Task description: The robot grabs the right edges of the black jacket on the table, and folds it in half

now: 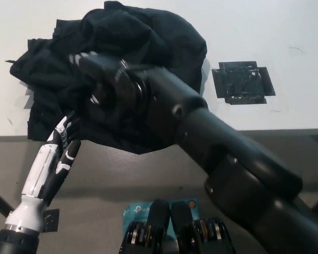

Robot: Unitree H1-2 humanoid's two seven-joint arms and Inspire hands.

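The black jacket (132,47) lies bunched on the white surface (286,32), its near hem hanging over the front edge. The black right robot hand (98,79) is moving quickly over the heap toward its left side, far nearer than any other part; whether it grips cloth cannot be told, black on black. The white left robot hand (63,143) rests at the hem, fingers loosely apart, empty.
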